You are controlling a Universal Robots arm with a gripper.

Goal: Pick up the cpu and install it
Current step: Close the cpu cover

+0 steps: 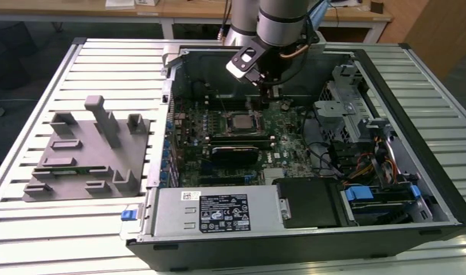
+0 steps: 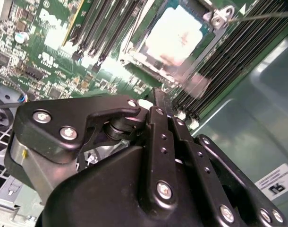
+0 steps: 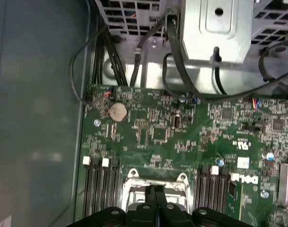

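Note:
The cpu (image 1: 239, 121) lies flat in the metal-framed socket of the green motherboard (image 1: 288, 142) inside the open computer case, its pale silvery top showing. In the second wrist view the cpu (image 2: 179, 35) sits just beyond my gripper (image 2: 159, 97), whose two black fingers are pressed together with nothing between them. In the first wrist view my gripper (image 3: 156, 190) hangs over the socket frame (image 3: 134, 182) and hides its middle. In the exterior view my gripper (image 1: 268, 93) is a little above the board, just behind and to the exterior view's right of the cpu.
A large grey slotted plastic block (image 1: 87, 154) lies on the slatted table at the exterior view's left. The case holds a power supply (image 1: 217, 209) at the front, a drive cage (image 1: 346, 109) and cables (image 1: 355, 166) at the right. Memory slots (image 3: 100, 189) flank the socket.

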